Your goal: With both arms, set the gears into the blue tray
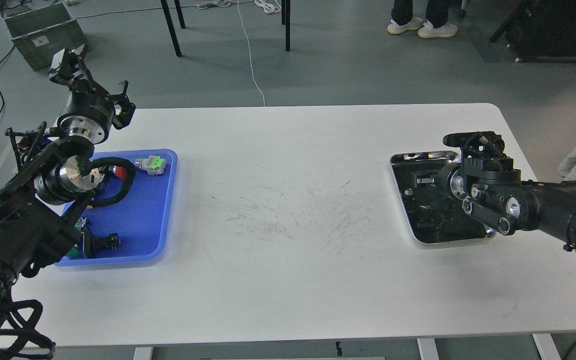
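The blue tray (140,220) lies at the table's left side, partly under my left arm. My left gripper (93,82) is raised above the tray's far-left corner; its fingers are spread open and hold nothing. My right gripper (419,179) reaches in from the right and hangs low over the steel tray (420,156). It is dark against the tray's black inside, so its fingers cannot be told apart. No gears can be picked out on that black surface or in the blue tray.
In the blue tray lie a red-capped button (120,172), a grey-and-green connector (151,164) and a black button (106,242). The white table (288,280) is scuffed in the middle. Chair legs and a person's feet are on the floor beyond it.
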Motion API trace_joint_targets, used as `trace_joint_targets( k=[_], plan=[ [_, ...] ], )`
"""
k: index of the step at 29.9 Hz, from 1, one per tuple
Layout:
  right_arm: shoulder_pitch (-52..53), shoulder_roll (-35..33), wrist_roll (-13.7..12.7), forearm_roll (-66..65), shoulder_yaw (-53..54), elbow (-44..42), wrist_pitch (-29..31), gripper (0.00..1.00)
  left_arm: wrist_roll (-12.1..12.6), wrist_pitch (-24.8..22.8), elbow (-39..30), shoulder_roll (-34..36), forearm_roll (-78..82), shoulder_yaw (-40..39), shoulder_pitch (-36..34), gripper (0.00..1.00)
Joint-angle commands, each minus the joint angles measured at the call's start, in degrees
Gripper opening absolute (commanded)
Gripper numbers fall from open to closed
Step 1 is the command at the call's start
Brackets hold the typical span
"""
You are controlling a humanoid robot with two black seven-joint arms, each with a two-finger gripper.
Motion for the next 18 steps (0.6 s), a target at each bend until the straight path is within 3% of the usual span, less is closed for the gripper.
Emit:
trace_joint_targets(
  k=[1, 9, 11, 18],
  plan=[
    [0.06, 0.24, -0.01, -0.02, -0.07, 0.01, 0.00, 0.59, 0.00, 0.00, 0.00, 0.04, -0.01, 0.00, 0.00, 0.99],
    [0.06, 0.24, 0.08, -0.11, -0.15, 0.09, 0.00, 0.41, 0.00, 0.00, 0.00, -0.05, -0.01, 0.00, 0.00, 0.99],
    [0.06, 0.24, 0.17, -0.20, -0.77, 0.18, 0.00, 0.31, 0.00, 0.00, 0.00, -0.05, -0.01, 0.00, 0.00, 0.99],
    [0.76, 0.24, 1.05, -0.11, -1.65, 0.53, 0.18, 0.13, 0.00, 0.00, 0.00, -0.05, -0.01, 0.00, 0.00, 0.99]
  ],
)
